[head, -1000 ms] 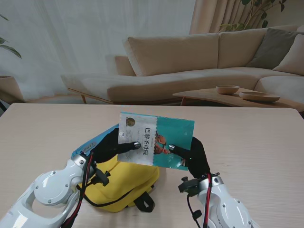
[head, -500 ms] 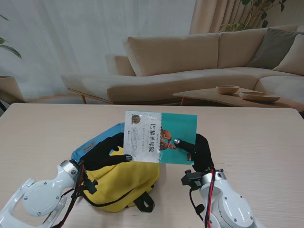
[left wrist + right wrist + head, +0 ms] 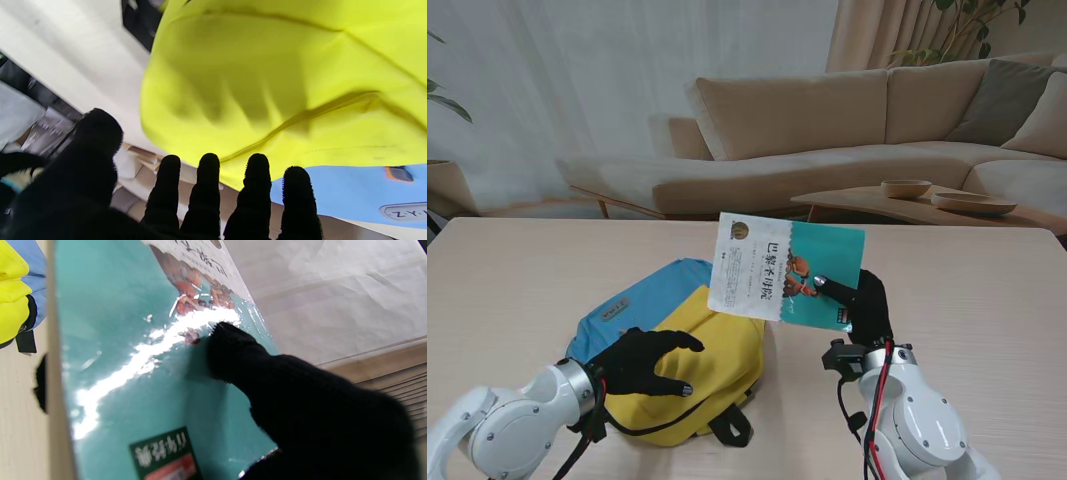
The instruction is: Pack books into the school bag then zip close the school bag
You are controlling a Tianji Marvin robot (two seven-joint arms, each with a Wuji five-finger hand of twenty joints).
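1. The right hand (image 3: pixel 864 307), in a black glove, grips a teal-and-white book (image 3: pixel 787 271) by its lower right corner, thumb pressed on the glossy cover; the wrist view shows the thumb (image 3: pixel 233 340) on the teal cover, just beside the orange illustration.
2. The book is held clear of the table (image 3: pixel 987 290), its cover facing the stand camera, slightly tilted, with its lower left corner over the far right edge of the school bag (image 3: pixel 677 350).
3. The left hand (image 3: pixel 642 362), also gloved in black, holds nothing; its fingers are spread and it hovers at the near left part of the bag's yellow panel. Whether the fingers touch the fabric cannot be told.
4. From the left wrist, four fingertips (image 3: pixel 208 166) and the thumb stand apart before the yellow fabric (image 3: pixel 267 83), with the blue section (image 3: pixel 350 190) to one side.
5. The bag lies flat on the pale wooden table, left of the book: blue portion farther from me, yellow portion nearer, a black strap (image 3: pixel 729 428) at its near edge.
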